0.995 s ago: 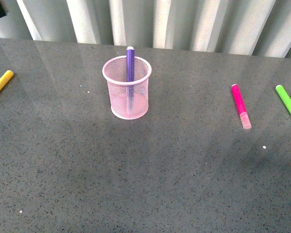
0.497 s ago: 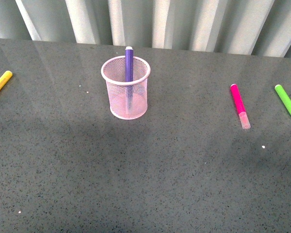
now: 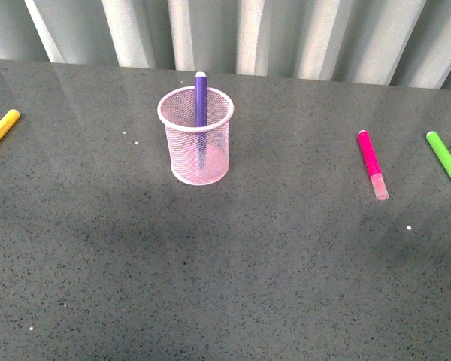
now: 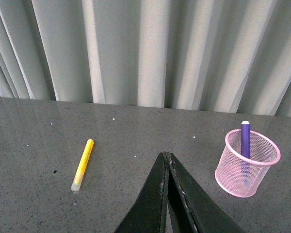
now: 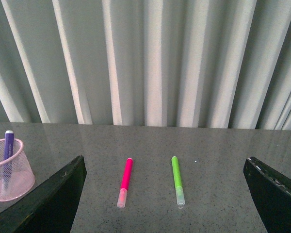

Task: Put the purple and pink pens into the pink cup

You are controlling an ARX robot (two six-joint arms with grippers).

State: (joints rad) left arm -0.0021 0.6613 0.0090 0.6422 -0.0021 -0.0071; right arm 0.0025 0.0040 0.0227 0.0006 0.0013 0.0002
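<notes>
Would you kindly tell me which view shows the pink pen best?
The right wrist view: the pink pen lies whole and near the centre, pale cap toward the camera. The front view also shows it whole, but off to the right. The left wrist view does not show it.

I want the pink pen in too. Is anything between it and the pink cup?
Nothing visible: only bare table lies between the pink pen and the pink cup. The green marker lies beyond the pen.
</notes>
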